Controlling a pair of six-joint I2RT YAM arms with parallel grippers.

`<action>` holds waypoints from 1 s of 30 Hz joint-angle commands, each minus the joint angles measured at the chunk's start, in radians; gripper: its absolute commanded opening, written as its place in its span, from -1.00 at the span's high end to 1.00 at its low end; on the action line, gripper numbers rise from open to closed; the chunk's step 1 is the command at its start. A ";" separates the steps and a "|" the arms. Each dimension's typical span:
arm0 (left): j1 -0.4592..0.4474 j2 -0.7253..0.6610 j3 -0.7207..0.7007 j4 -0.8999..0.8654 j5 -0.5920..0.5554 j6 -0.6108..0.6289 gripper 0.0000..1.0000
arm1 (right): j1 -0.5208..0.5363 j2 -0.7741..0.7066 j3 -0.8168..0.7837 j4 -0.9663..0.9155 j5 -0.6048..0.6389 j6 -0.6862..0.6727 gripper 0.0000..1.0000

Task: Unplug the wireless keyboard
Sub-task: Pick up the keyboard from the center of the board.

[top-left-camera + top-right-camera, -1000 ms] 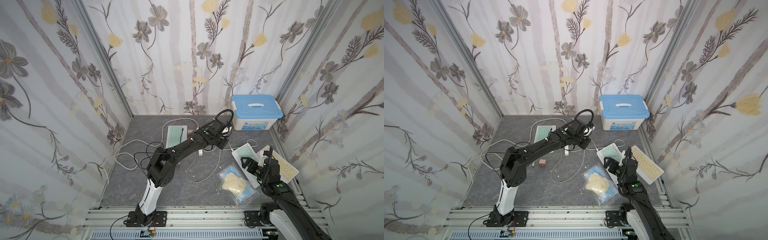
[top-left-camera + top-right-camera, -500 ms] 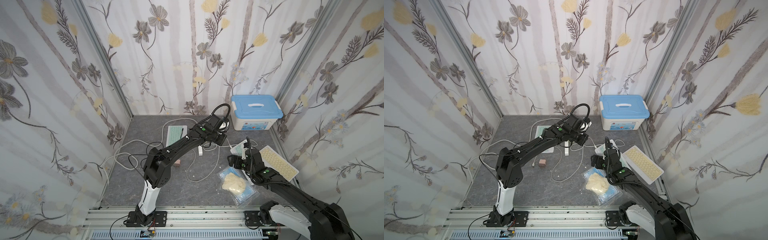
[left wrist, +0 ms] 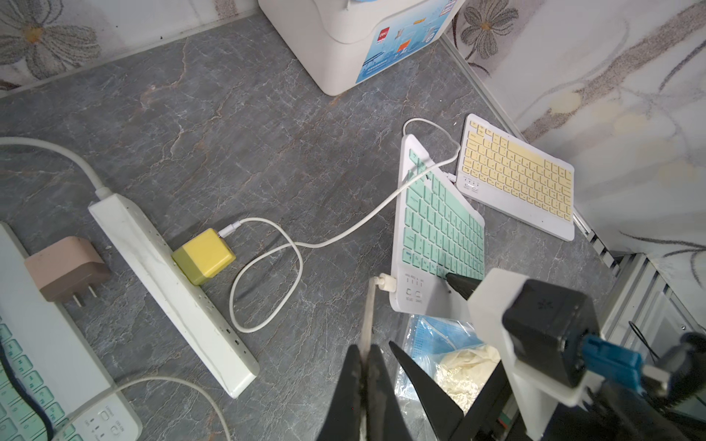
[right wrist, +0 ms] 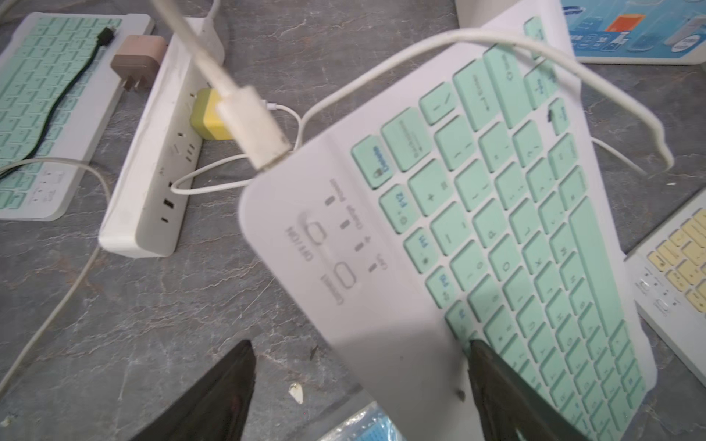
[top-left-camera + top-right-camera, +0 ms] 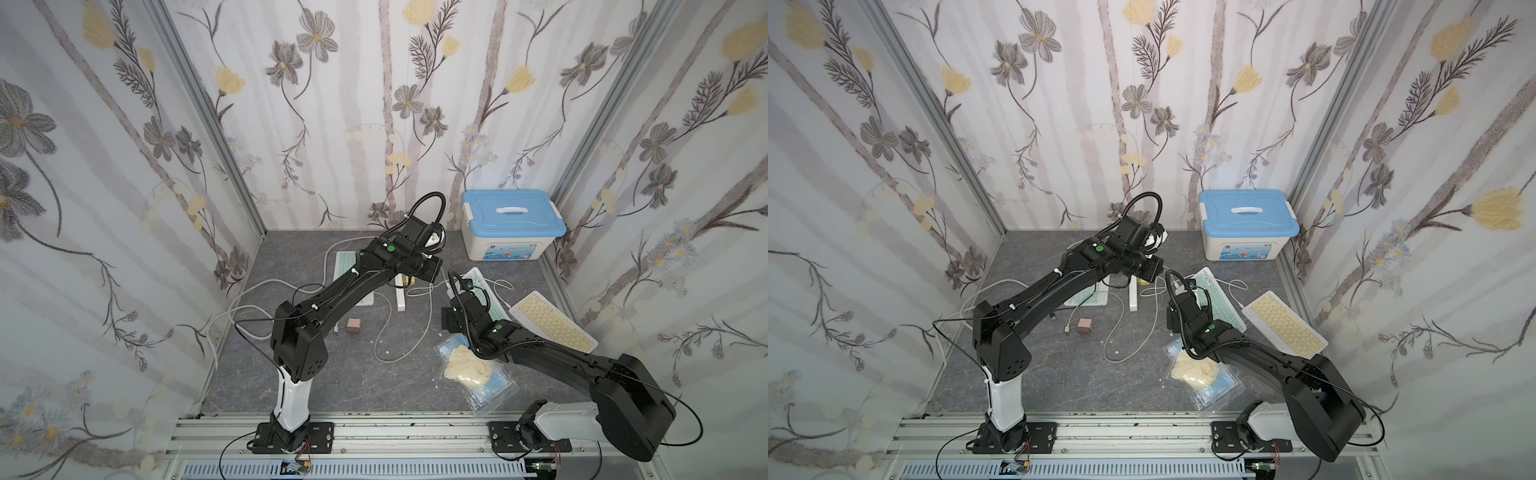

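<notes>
Left claw point(image 3: 367, 355) clenched on the white cable point(image 3: 370, 317) just below its plug point(image 3: 385, 282), which is seated in the mint keyboard point(image 3: 439, 225), lower right of centre. Right claw point(image 4: 361, 343) released, jaws straddling the keyboard's end. Step: plug extraction. Next, likely: brace keyboard, pull straight out.

In the left wrist view the left tool point(image 3: 366, 349) shows only its tips, and the cable point(image 3: 369, 317) vanishes between them. The box point(image 3: 344, 46) and back keyboard point(image 3: 23, 366) are cut by the edge. In the right wrist view the keyboard point(image 4: 496, 229) is clear, and the plug point(image 4: 252, 122) can be seen sitting in its port. The right tool point(image 4: 359, 343) and yellow keyboard point(image 4: 676, 267) are cut off. In both top views the arms hide both tools' tips.
</notes>
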State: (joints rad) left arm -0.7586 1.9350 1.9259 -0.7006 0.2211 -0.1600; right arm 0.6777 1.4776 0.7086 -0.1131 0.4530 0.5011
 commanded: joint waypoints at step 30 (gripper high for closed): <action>0.020 -0.121 -0.039 0.023 0.143 -0.133 1.00 | 0.050 0.076 0.075 0.066 0.380 -0.264 -0.45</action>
State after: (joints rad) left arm -0.7406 1.8275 1.8908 -0.6918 0.3607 -0.2878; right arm 0.7258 1.5341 0.7731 -0.0849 0.7410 0.2764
